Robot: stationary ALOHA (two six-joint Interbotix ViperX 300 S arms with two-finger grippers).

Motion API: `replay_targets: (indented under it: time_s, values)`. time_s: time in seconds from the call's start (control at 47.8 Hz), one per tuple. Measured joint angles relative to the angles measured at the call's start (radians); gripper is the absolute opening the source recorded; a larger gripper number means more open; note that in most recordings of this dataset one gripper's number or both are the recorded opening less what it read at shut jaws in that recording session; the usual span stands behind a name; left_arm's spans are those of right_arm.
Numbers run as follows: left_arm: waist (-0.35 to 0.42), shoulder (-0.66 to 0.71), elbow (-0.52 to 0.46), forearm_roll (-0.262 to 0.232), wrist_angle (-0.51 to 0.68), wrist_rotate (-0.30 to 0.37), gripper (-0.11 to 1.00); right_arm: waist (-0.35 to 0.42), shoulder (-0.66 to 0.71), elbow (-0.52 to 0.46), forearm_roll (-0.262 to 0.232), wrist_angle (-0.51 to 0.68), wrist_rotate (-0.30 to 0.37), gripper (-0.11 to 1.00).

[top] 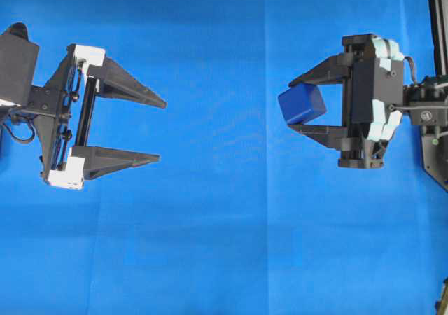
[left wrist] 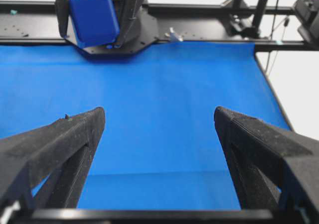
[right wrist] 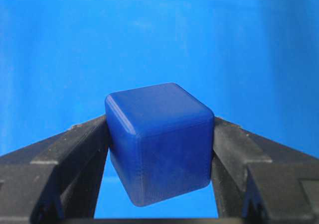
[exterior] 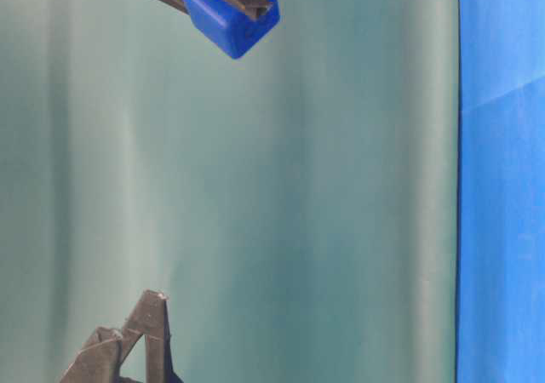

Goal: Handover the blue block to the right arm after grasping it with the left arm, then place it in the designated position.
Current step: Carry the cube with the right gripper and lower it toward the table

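The blue block [top: 302, 105] is a small dark-blue cube held off the blue cloth between the black fingers of my right gripper [top: 297, 106], which is shut on it. In the right wrist view the block [right wrist: 159, 142] fills the gap between both fingers of the gripper [right wrist: 159, 132]. My left gripper [top: 162, 131], with white pieces at its finger bases, is open and empty, well to the left of the block. In the left wrist view its jaws [left wrist: 159, 115] stand wide apart, and the held block [left wrist: 93, 19] shows far ahead. The table-level view shows the block [exterior: 230, 17] held high.
The blue cloth [top: 224, 245] covers the table. A black frame with stands and cables [left wrist: 209, 27] runs along the far edge behind the right arm's base. The right arm's dark mount [top: 437, 21] stands at the right edge.
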Motion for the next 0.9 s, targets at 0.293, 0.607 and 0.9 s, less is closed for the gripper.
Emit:
replay_targets:
  time_s: [0.293,0.607,0.9]
  values:
    - [0.0,-0.002,0.002,0.002,0.0,0.0,0.93,0.002,0.0,-0.002,0.0,-0.003,0.0,0.44]
    - [0.0,0.0,0.002,0.002,-0.002,0.0,0.93,0.002,0.025,0.006,0.0,-0.026,0.0,0.44]
    - [0.0,0.0,0.002,0.002,-0.002,0.0,0.93,-0.026,0.184,0.012,0.0,-0.189,0.015,0.44]
